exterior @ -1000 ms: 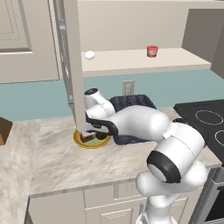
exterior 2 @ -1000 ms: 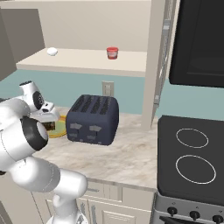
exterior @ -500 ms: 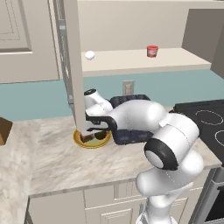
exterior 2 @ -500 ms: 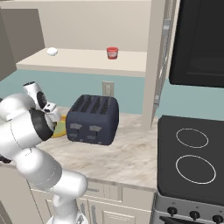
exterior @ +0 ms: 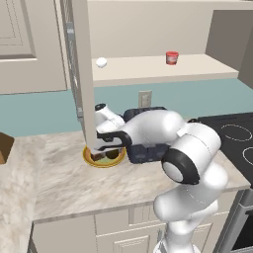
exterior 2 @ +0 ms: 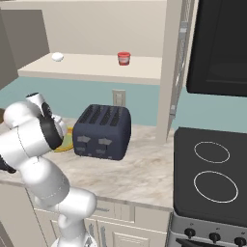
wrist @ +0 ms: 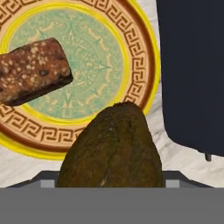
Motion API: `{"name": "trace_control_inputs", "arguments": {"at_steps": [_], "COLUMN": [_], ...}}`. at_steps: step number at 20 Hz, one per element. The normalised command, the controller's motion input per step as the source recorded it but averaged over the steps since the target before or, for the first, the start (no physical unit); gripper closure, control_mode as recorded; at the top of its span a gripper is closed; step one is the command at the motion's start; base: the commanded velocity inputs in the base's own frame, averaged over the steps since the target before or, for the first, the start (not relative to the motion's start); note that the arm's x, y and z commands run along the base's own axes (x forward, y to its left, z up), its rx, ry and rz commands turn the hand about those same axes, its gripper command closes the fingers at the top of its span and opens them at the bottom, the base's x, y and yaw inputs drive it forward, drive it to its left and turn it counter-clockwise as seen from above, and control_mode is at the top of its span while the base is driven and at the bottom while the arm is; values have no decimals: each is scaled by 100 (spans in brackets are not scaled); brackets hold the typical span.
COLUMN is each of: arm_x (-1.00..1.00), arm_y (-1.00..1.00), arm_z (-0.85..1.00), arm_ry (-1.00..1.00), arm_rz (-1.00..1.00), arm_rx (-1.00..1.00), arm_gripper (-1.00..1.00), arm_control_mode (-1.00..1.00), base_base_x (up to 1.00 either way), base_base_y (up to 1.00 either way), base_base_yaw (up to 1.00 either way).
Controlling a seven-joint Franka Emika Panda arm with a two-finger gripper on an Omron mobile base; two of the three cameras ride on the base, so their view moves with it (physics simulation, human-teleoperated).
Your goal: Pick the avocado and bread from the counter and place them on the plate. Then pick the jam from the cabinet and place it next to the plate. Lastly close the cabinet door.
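Hand view, L to R: brown speckled bread block (wrist: 33,70) lies at 9 o'clock on the round yellow-rimmed, pale green plate (wrist: 131,52); dark olive-brown avocado (wrist: 111,146) sits at 6, over plate's rim, w/ navy toaster (wrist: 192,74) at 3. Avocado is between the gripper (exterior: 109,141) tips; can't tell if jaws clamp it. Small red jam jar (exterior: 171,57) stands on beige cabinet shelf (exterior: 197,66), 1 o'clock of plate in left base view.

dark toaster (exterior 2: 102,131), white ball (exterior: 101,62), stovetop (exterior 2: 212,173)

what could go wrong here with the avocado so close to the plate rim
The avocado in the gripper hangs over the plate rim, not its centre; released here, it may roll onto the counter. The bread already lies on the plate, so a rolling avocado could nudge it.
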Motion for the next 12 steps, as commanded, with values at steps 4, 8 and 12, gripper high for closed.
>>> {"name": "trace_control_inputs", "arguments": {"at_steps": [4,8,12], "arm_x": [23,29,27], "arm_y": [0,0,0], "arm_z": [-19,-19,-15], "arm_ry": [0,0,-1], "arm_rz": [-2,-1,0], "arm_rx": [0,-2,-1], "arm_gripper": [100,100,100], "arm_control_mode": [-100,-100,-100], "base_base_x": [0,0,0], "base_base_y": [0,0,0], "base_base_yaw": [0,0,0]}}
